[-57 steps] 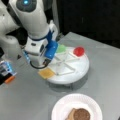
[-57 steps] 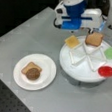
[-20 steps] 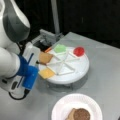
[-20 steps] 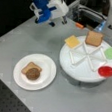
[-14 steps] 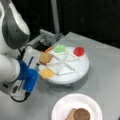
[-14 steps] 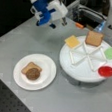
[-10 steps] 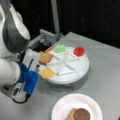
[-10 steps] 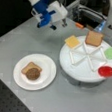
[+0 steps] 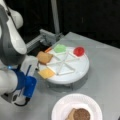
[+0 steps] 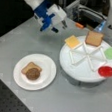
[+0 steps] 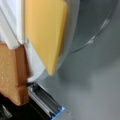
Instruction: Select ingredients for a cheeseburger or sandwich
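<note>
— How many pieces do you count?

— One cheese square (image 10: 72, 41) and one toast square (image 10: 94, 38) on the divided white tray (image 10: 80, 69), both just beside my gripper (image 10: 60, 26); beyond them, one lettuce piece (image 10: 111, 53) and one tomato disc (image 10: 106, 71). Well away from my gripper, the paper plate (image 10: 46, 70) carries a second toast (image 10: 29, 66) with the one patty (image 10: 33, 73) on top.

— And your gripper?

— It hangs above the grey table (image 10: 27, 37), off the tray's edge nearest the cheese. I touch nothing; my fingers stand wide open.
</note>
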Motion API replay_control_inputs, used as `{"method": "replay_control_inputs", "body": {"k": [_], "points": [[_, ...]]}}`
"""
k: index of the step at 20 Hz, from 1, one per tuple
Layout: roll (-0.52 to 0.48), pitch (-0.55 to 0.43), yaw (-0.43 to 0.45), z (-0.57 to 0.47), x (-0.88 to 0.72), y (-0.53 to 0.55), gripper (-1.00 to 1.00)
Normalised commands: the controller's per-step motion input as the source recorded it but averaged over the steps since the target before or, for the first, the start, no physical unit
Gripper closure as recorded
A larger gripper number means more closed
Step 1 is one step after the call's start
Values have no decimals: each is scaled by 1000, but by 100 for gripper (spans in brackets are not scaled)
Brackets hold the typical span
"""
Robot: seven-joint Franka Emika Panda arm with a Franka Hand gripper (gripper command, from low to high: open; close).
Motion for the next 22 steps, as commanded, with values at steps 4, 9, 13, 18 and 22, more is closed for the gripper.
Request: {"method": "replay_control_inputs", "body": {"k": [4, 9, 13, 18, 22], "points": [[268, -97, -124, -115, -107, 27, -100], [270, -126, -137, -121, -101, 98, -100], [228, -144, -115, -89, -71, 47, -100], [189, -145, -103, -91, -31, 5, -100], [184, -142, -110, -108, 9, 38, -100]]}}
